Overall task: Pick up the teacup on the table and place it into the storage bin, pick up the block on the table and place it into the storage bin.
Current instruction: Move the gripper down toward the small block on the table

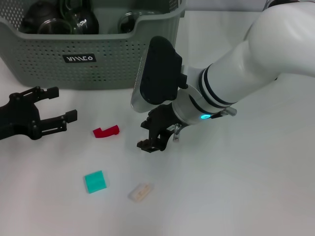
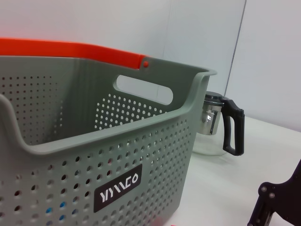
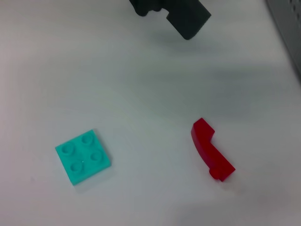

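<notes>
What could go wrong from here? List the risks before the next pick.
1. Three small blocks lie on the table: red block, teal block and pale block. The right tool hangs to the right of the red block over bare table, so it could descend on the wrong one.
2. The storage bin already holds glassware; a dropped block could strike it.
3. The left tool, open near the red block, could get in the way.

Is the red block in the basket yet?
No. The red block lies on the white table, outside the storage bin, beside the right gripper.
</notes>
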`<state>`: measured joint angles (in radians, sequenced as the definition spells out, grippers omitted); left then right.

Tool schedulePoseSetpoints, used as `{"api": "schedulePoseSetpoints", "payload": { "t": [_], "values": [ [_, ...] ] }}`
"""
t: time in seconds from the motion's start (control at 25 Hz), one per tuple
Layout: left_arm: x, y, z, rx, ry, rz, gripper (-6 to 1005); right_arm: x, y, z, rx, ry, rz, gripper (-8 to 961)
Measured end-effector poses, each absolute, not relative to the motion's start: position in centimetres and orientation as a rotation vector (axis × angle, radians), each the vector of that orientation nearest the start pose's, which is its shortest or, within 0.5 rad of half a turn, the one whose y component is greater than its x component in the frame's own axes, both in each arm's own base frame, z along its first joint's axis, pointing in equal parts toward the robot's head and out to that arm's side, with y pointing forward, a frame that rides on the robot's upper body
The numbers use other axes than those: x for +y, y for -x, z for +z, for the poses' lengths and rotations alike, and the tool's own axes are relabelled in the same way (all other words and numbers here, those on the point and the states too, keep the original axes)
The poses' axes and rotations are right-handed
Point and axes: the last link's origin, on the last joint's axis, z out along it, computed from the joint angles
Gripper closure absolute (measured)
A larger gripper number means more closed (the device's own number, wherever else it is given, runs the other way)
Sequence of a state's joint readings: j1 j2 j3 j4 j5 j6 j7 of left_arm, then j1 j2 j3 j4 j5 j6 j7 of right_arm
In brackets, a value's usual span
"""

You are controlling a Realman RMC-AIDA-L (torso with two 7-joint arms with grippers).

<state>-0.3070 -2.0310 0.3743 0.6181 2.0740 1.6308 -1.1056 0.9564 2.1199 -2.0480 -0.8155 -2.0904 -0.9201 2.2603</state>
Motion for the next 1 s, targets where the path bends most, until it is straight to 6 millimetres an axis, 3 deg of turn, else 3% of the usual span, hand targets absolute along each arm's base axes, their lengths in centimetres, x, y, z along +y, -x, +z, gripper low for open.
{"api": "schedulePoseSetpoints", "payload": {
  "t": [0.36, 0.56, 1.0],
  "values": [
    [25.8, 35.6, 4.5, -0.643, 2.442, -0.646, 164, 34.4, -11.2, -16.7, 0.128, 2.986, -0.415, 456],
    [25.8, 35.6, 4.5, -0.643, 2.441, -0.644, 166, 34.4, -11.4, -16.8, 0.144, 2.990, -0.412, 611],
    [25.9, 35.5, 4.5, -0.641, 2.442, -0.642, 169, 34.4, -11.5, -16.8, 0.146, 2.994, -0.407, 614]
  ]
}}
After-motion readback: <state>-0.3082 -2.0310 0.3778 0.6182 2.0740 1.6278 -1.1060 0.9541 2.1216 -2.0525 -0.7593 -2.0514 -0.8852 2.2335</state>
